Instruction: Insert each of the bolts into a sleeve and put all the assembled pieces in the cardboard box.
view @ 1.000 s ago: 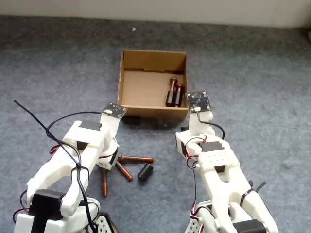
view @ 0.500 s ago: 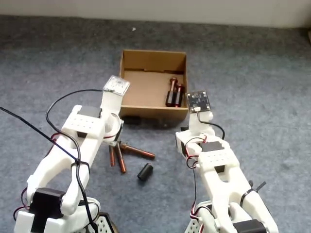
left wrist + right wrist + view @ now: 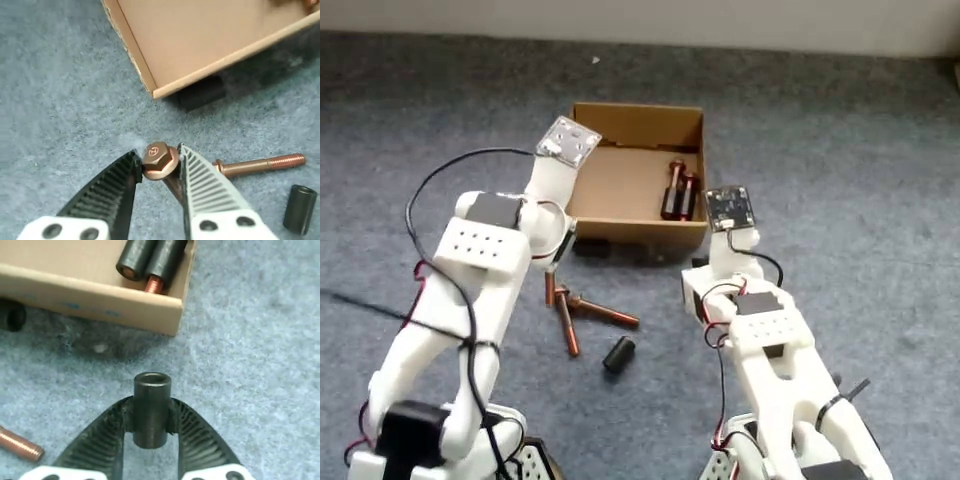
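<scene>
Item: left gripper point(image 3: 159, 156) – fingers closed narrowly on the hex head of a copper bolt point(image 3: 160, 161), shank hanging down; in the high view it has risen from the loose pile over the last second and swung towards the near wall of the cardboard box point(image 3: 635, 232); one bolt fewer lies on the grey carpet point(image 3: 840, 150). Item: right gripper point(image 3: 150, 405) – fingers clamped round a black sleeve point(image 3: 151, 412), bore facing forward, just off the box's near right corner; unmoved over the same second. Item: two assembled pieces point(image 3: 680, 190) lying side by side inside the box, against its right wall. Item: two loose bolts point(image 3: 605, 312) on the carpet in front of the box, between the arms; a loose sleeve point(image 3: 618, 354) just beside them; another sleeve point(image 3: 200, 94) against the box's front wall. Assessment – each arm now carries one half of a pair, so mating bolt and sleeve looks like the next step; two further assemblies remain.
</scene>
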Robot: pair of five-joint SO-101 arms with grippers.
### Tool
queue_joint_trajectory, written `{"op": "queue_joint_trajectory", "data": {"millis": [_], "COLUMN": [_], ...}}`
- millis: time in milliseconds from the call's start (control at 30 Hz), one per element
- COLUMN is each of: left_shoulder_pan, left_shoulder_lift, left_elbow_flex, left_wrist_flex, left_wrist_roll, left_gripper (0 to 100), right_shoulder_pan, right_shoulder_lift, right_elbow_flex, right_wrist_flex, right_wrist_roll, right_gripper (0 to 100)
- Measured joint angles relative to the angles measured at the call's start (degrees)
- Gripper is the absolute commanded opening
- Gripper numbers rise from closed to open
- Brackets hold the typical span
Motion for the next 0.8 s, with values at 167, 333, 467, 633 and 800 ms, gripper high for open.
{"op": "queue_joint_trajectory", "data": {"millis": [167, 333, 467, 633, 800], "left_shoulder_pan": [0.0, 0.0, 0.0, 0.0, 0.6], "left_shoulder_lift": [-12.2, -24.0, -31.1, -37.8, -43.1], "left_elbow_flex": [0.5, 4.6, 8.3, 10.8, 10.9], "left_wrist_flex": [0.6, 0.4, -1.9, -5.5, -8.2], "left_wrist_roll": [-0.1, 2.3, 5.0, 7.8, 9.8], "left_gripper": [0, 0, 0, 0, 0], "right_shoulder_pan": [-2.5, -7.2, -11.0, -15.7, -20.8], "right_shoulder_lift": [-11.3, -27.5, -40.8, -55.4, -67.9], "right_elbow_flex": [4.3, 11.7, 17.7, 24.4, 29.0], "right_wrist_flex": [1.7, 1.9, 1.9, 1.9, 2.0], "right_wrist_roll": [0.0, 0.0, 0.0, 0.0, 0.0], "right_gripper": [0.5, 0.5, 0.5, 0.5, 0.5]}}
